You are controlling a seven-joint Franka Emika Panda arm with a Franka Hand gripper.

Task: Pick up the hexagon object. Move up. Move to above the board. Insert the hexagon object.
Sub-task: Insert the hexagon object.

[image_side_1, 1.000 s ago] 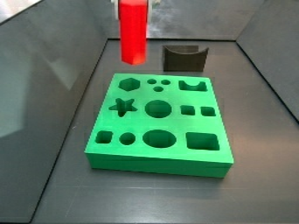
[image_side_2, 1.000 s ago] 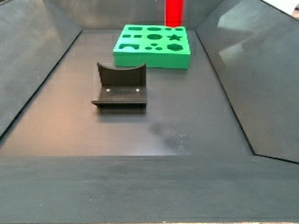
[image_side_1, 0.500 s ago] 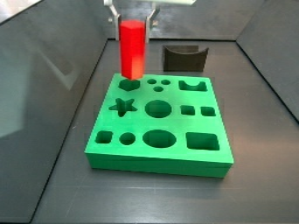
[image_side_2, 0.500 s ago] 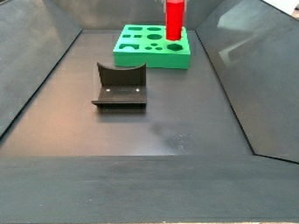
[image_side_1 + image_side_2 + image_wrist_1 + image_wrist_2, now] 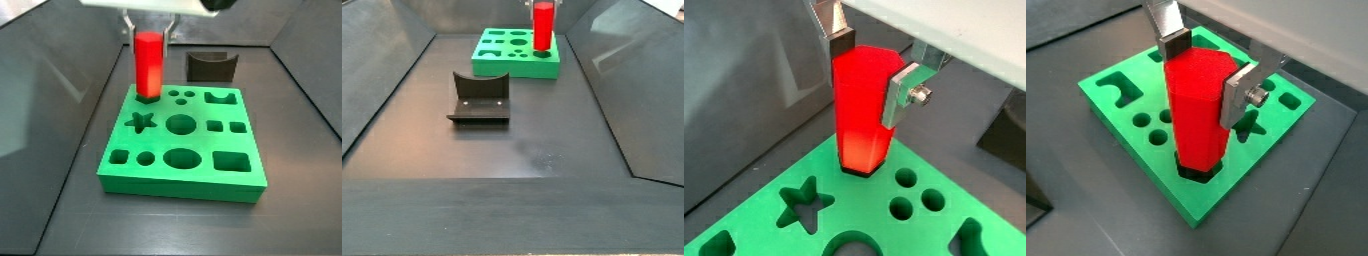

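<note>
The hexagon object (image 5: 147,66), a tall bright red peg, hangs upright with its lower end just above the hexagon hole at the far left corner of the green board (image 5: 181,186). My gripper (image 5: 147,30) is shut on the peg's top. In both wrist views the silver fingers (image 5: 902,92) (image 5: 1241,96) press against opposite sides of the peg (image 5: 863,115) (image 5: 1199,115), and the gripper (image 5: 871,65) (image 5: 1207,70) is straight above the hole. The peg (image 5: 543,26) and the board (image 5: 516,68) also show in a side view.
The dark fixture (image 5: 211,66) stands on the floor behind the board and shows nearer the camera in a side view (image 5: 478,100). Sloping grey walls (image 5: 54,90) enclose the dark floor. The board's holes, among them a star (image 5: 142,122) and circles, hold nothing.
My gripper has come down with the red peg. The peg's lower end hung above the board before and now hangs just above the hexagon hole.
</note>
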